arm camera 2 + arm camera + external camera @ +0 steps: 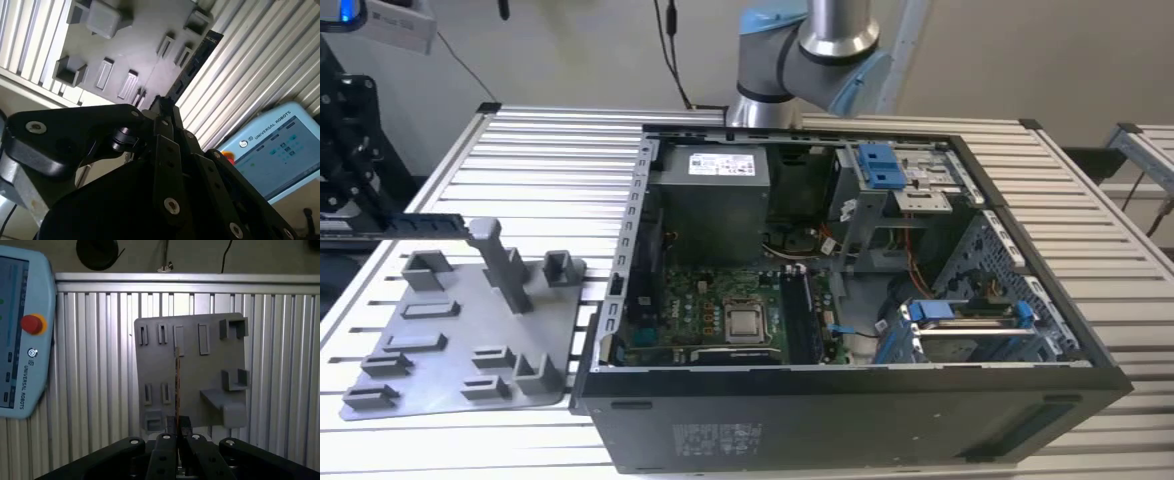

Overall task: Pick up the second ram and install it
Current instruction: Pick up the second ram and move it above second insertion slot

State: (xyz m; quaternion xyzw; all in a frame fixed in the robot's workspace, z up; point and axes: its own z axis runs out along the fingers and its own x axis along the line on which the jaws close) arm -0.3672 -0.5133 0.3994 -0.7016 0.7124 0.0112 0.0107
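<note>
Your gripper (177, 429) is clamped on the second ram (177, 385), which you see edge-on over the grey holder plate (210, 365). The teach pendant (22, 340) nearby carries printed lettering.

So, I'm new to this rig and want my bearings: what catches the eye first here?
The open computer case dominates the slatted table in the exterior view, its motherboard exposed. In the first wrist view the gripper holds the second ram edge-on over the grey fixture plate.
</note>
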